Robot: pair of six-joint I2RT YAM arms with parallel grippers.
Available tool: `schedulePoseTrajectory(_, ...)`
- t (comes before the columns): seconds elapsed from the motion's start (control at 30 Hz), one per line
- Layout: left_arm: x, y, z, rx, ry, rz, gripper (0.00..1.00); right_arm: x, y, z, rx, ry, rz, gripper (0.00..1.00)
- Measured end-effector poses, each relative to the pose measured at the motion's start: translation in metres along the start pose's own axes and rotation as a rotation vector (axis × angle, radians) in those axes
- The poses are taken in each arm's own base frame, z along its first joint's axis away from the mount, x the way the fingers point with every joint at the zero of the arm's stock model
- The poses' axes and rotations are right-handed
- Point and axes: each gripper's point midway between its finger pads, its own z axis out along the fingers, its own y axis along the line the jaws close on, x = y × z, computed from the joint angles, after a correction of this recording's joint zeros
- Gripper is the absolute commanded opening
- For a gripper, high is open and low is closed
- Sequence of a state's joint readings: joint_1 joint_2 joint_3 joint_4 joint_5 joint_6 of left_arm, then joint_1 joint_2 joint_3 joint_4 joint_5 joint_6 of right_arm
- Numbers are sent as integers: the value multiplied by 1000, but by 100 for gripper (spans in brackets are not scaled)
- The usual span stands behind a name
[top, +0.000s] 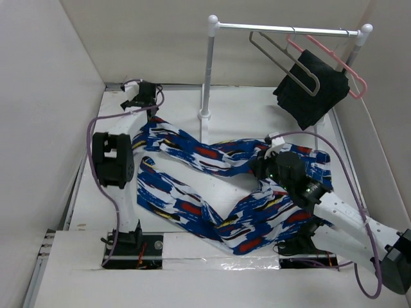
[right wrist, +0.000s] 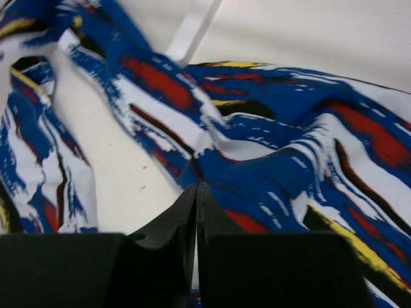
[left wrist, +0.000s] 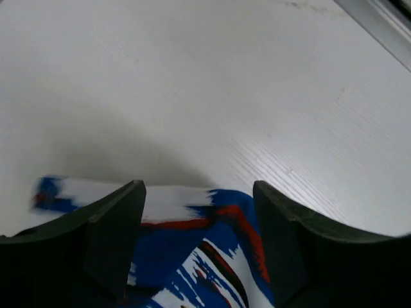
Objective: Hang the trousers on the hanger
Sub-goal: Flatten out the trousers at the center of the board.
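At the far left corner our left fingers (left wrist: 115, 231) stand spread, with a leg end of the trousers (top: 192, 154) lying on the worktop (top: 244, 115) just beneath them, ungripped. The trousers sprawl across from 9 to 3 o'clock. Mid-right, our right fingers (right wrist: 196, 205) are pressed together at a fold; we cannot tell whether cloth is caught between them. The hanger (top: 282, 51) hangs on the rail (top: 270, 27) at 1 o'clock from those fingers, well apart, so we judge the right arm nearer.
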State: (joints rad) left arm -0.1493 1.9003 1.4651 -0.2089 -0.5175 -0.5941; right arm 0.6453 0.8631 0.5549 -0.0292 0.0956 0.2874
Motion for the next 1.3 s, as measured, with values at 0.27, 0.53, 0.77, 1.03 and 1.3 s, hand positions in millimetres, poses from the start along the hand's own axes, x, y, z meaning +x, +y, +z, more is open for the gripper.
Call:
schedulePoseTrajectory(0.27, 20, 29, 9, -59, 80, 69, 75, 22, 53, -5, -134, 43, -118, 40)
schedulePoseTrajectory(0.53, 15, 88, -53, 1, -9, -194, 73, 38, 59, 7, -150, 85, -196, 0)
schedulePoseTrajectory(0.77, 58, 155, 1, -151, 134, -333, 74, 29, 67, 7, -184, 36, -197, 20)
schedulePoseTrajectory(1.03, 60, 134, 28, -129, 194, -339, 73, 33, 55, 6, -148, 13, -187, 45)
schedulePoseTrajectory(1.3, 61, 137, 43, -141, 211, -371, 33, 23, 35, 10, -87, -10, -152, 45)
